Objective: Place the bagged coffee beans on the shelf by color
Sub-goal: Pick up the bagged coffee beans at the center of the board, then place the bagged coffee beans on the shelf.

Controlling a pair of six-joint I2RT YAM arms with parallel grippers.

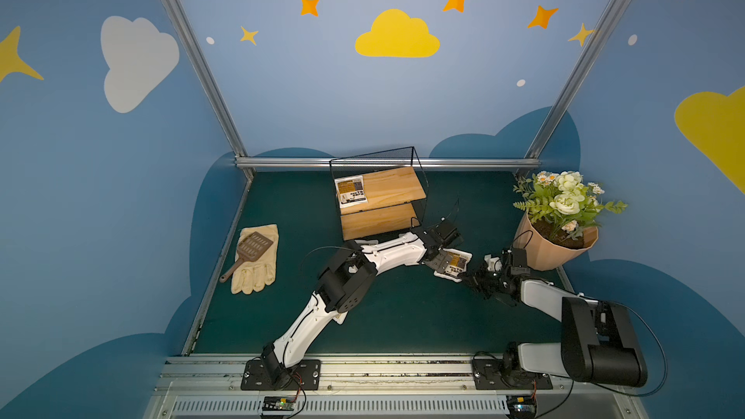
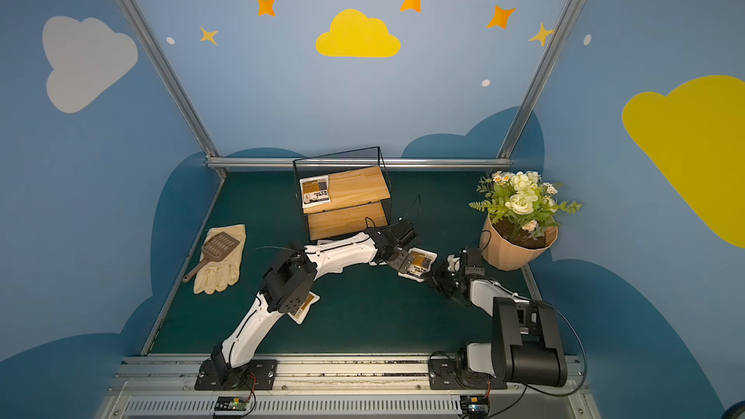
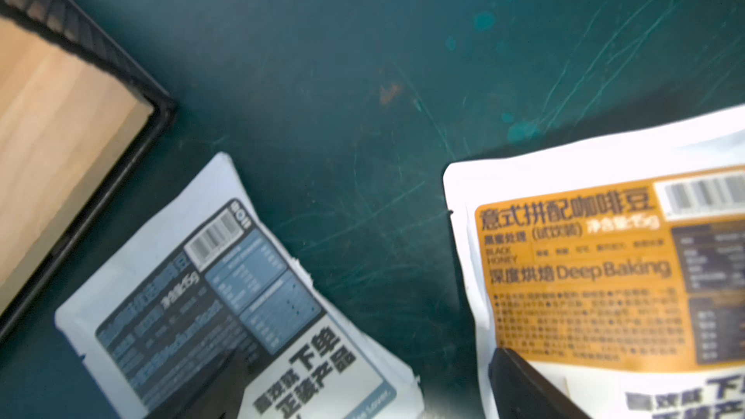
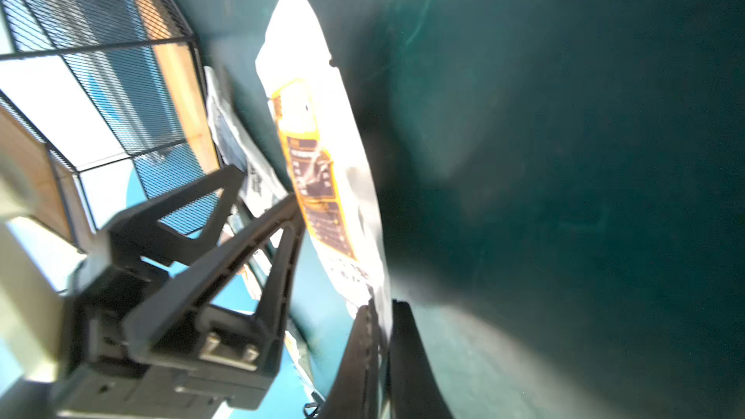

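Green matting (image 1: 403, 316) covered the table, and on it the right gripper (image 4: 381, 314) was clamped tight on the edge of an orange-label pouch (image 1: 454, 260), near the right front corner of the shelf (image 1: 383, 195). The left gripper (image 1: 439, 262) stood spread wide, one finger (image 3: 524, 388) against that same pouch, the other over a grey-blue pouch (image 3: 225, 300) lying just beside the shelf. Another orange pouch (image 1: 350, 190) lay flat on the shelf's upper board, at its left end.
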